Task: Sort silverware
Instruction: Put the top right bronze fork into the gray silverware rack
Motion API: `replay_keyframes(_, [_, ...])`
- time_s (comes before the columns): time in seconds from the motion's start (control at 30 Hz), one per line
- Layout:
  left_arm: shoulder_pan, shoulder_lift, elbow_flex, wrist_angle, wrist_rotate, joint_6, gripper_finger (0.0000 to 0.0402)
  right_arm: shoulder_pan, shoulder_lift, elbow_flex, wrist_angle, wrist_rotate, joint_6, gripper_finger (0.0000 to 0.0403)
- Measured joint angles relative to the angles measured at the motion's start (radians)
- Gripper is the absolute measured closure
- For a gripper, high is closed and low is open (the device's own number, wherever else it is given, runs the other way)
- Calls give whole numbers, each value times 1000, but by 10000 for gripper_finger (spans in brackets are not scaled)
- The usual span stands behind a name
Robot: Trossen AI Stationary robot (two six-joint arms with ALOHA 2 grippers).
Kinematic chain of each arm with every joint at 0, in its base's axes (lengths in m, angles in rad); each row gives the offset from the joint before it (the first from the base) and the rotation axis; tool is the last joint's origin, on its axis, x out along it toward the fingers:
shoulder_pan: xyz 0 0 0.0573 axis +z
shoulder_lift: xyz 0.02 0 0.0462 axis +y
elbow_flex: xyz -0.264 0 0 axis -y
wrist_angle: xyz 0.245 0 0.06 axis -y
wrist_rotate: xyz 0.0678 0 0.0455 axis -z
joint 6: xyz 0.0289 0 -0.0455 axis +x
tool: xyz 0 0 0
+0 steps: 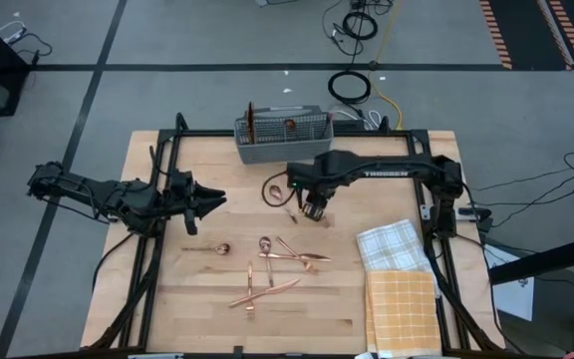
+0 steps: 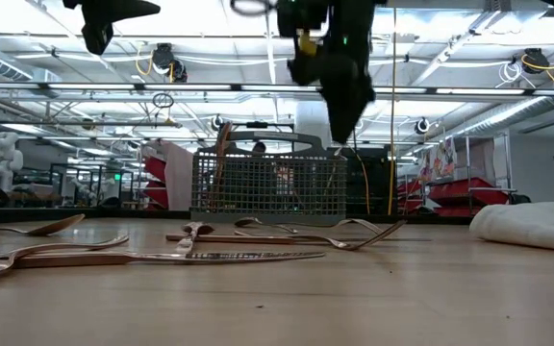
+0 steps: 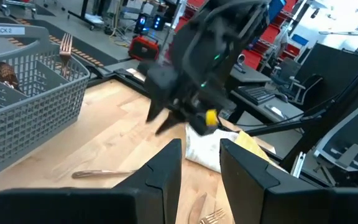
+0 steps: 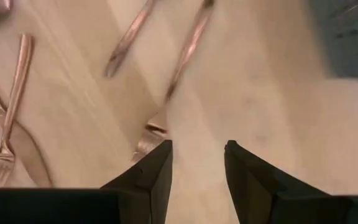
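The copper silverware lies scattered flat on the wooden table: two pieces (image 1: 279, 191) by the right gripper, a spoon (image 1: 210, 248), and a crossed cluster (image 1: 285, 255) nearer the front edge. A fork (image 3: 65, 46) and a spoon (image 3: 5, 73) stand in the grey mesh caddy (image 1: 282, 143). My right gripper (image 1: 314, 212) points down above the table, open and empty. A fork's head (image 4: 146, 138) lies below, beside one finger. My left gripper (image 1: 217, 196) hovers at the table's left, open, empty, and pointing toward the right arm.
The caddy (image 2: 267, 187) stands at the table's far edge, in the middle. Two checked cloths, white (image 1: 392, 244) and orange (image 1: 402, 309), lie at the right near corner. Bare wood shows between the left gripper and the caddy. Cables lie on the floor beyond the table.
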Motion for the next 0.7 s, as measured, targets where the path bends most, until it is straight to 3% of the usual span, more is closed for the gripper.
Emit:
replay_keyframes(0.3, [0, 0, 0, -24, 23, -1, 288, -3, -1, -239, 233, -84, 134, 228])
replay_keyframes(0.53, [0, 0, 0, -35, 23, -1, 288, 17, -1, -289, 245, -80, 168, 162])
replay_keyframes(0.7, [0, 0, 0, -40, 23, 0, 288, 34, -1, -294, 290, -69, 181, 139])
